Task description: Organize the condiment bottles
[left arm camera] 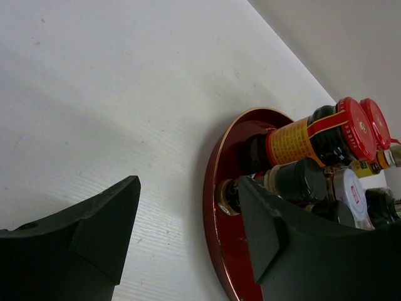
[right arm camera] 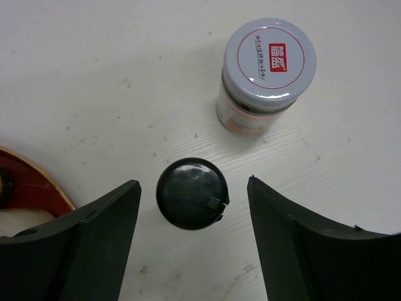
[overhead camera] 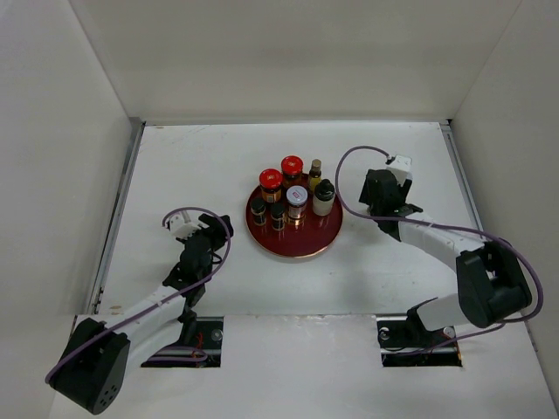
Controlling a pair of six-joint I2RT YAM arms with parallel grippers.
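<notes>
Step in hand, as I judged it: pick-up of a stray bottle on the right side. The right fingers (right arm camera: 94, 244) stood apart, straddling a black-capped bottle (right arm camera: 192, 193) that stood upright on the tabletop (overhead camera: 201, 166). Bare tabletop showed on either side of the cap, so there was no contact and nothing was gripped. Just beyond it stood a silver-lidded jar (right arm camera: 266, 63) with red print on the lid, also upright and apart from the black cap. An edge of the red tray (overhead camera: 295, 251) showed at the left of the right wrist view, so both strays sat near the tray but off it; overhead, the right arm hid them. On the tray I counted about seven bottles packed close: two red-capped bottles (overhead camera: 271, 181), one white-capped, one pale bottle (overhead camera: 324, 196) with a black cap, two small with dark caps, and one slim with a tan cap. The left fingers (left arm camera: 81, 232) were likewise spread with nothing between them, on the tabletop side just left of the tray. Next move, my reading: close squarely on the black-capped bottle, lift straight, and carry it to the bare near part of the tray. Caution noted: the jar stood near one finger, and the crowded cluster called for a gentle set-down.
</notes>
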